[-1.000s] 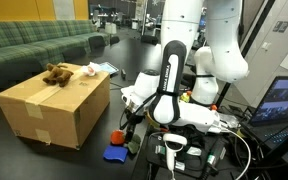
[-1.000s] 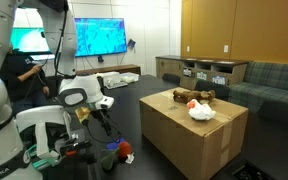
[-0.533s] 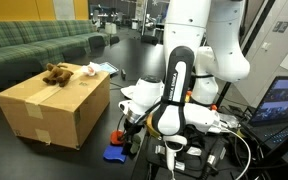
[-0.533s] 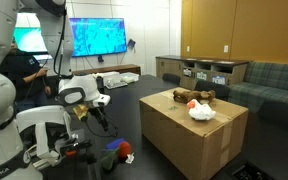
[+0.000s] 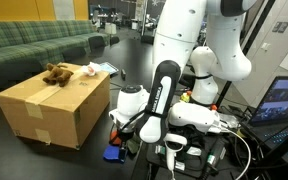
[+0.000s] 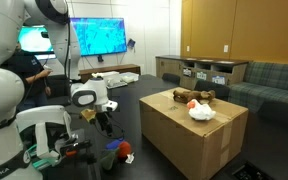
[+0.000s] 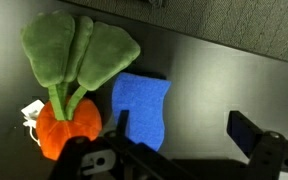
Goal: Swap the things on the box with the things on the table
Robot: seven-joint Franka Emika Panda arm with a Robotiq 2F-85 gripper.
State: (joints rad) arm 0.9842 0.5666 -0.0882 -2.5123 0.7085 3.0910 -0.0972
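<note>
A brown plush toy (image 5: 55, 73) and a small white thing (image 5: 89, 69) lie on top of the cardboard box (image 5: 54, 108); both show in the exterior views, plush (image 6: 194, 97) and white thing (image 6: 202, 112). On the dark surface by the box lie an orange plush carrot (image 7: 69, 128) with green leaves and a blue cloth piece (image 7: 142, 108). My gripper (image 7: 184, 132) is open and empty. It hangs well above the surface, its left finger over the blue piece's edge. In an exterior view the gripper (image 5: 120, 134) is above the blue piece (image 5: 111, 154).
The box (image 6: 194, 140) stands right next to the carrot (image 6: 125, 152). The robot's base with cables (image 5: 189, 150) is close behind. A green sofa (image 5: 34, 45) and a laptop (image 5: 284, 100) are further off.
The arm has swung lower and toward the box side, bringing the gripper down over the carrot and blue piece. The objects have not moved.
</note>
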